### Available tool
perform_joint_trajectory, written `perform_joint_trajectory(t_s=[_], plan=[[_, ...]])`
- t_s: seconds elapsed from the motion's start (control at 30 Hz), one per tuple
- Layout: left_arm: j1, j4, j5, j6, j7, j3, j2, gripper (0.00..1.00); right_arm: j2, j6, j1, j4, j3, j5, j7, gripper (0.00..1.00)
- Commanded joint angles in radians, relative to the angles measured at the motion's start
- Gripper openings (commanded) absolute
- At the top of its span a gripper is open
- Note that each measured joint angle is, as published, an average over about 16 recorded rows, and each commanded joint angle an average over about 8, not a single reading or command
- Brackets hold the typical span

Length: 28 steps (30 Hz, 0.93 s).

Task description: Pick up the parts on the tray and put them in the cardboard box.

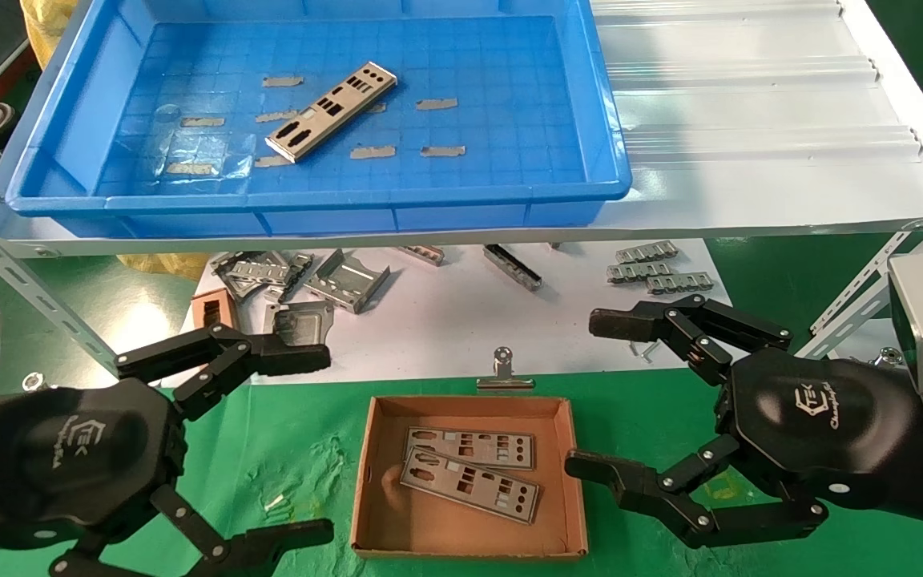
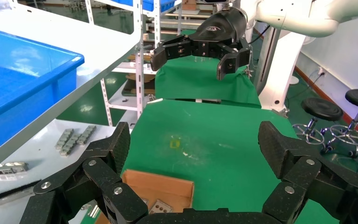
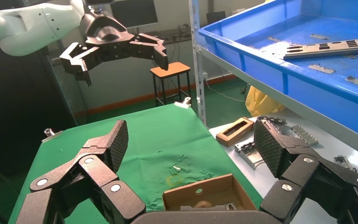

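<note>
Bright-blue plastic tray (image 1: 606, 152) on the white shelf holds one thin silver punched plate (image 1: 331, 111) near its middle, not yet fetched. Brown cardboard box (image 1: 365, 481) on the green bench near its far edge holds two plates (image 1: 469, 473). Left gripper (image 1: 289, 445) and right gripper (image 1: 602, 393) flank it, spread and empty.

A white logo with letters that look like "TEK" and a slanted line of script too small to read is printed on the black housing of the left end effector (image 1: 289, 445) and the right end effector (image 1: 594, 397).
</note>
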Motion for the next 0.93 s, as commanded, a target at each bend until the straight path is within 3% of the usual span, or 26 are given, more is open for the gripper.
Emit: perform_joint_trajectory(t_s=[0.03, 0.93], plan=[[0.000, 0.000, 0.000, 0.000, 0.000, 0.000, 0.000, 1.00, 0.000, 0.000, 0.000, 0.000, 0.000, 0.000, 0.000, 1.00], [0.000, 0.000, 0.000, 0.000, 0.000, 0.000, 0.000, 1.00, 0.000, 0.000, 0.000, 0.000, 0.000, 0.000, 0.000, 1.00]])
